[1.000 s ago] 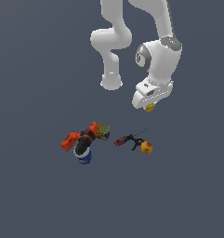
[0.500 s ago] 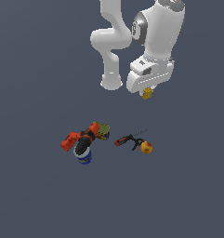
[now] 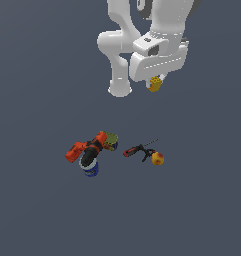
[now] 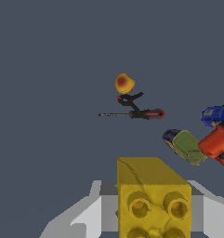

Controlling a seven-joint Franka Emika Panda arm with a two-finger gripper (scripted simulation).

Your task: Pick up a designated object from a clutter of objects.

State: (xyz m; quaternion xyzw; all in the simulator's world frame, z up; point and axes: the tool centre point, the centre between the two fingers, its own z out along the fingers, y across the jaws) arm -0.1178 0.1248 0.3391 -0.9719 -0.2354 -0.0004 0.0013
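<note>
Exterior view — tool grips yellow cube high above clutter.

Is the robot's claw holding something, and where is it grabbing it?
Yes. The gripper holds the small yellow block, high above the pile. The fingers press on its two opposite sides; the studded face points toward the wrist camera.

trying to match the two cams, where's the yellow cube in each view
Exterior view: the yellow cube is high in the picture, held under the gripper, well above the clutter.
Wrist view: the cube fills the foreground between the gripper's grey fingers.
Shared landmark: the red-yellow ball beside the thin-handled tool.
</note>
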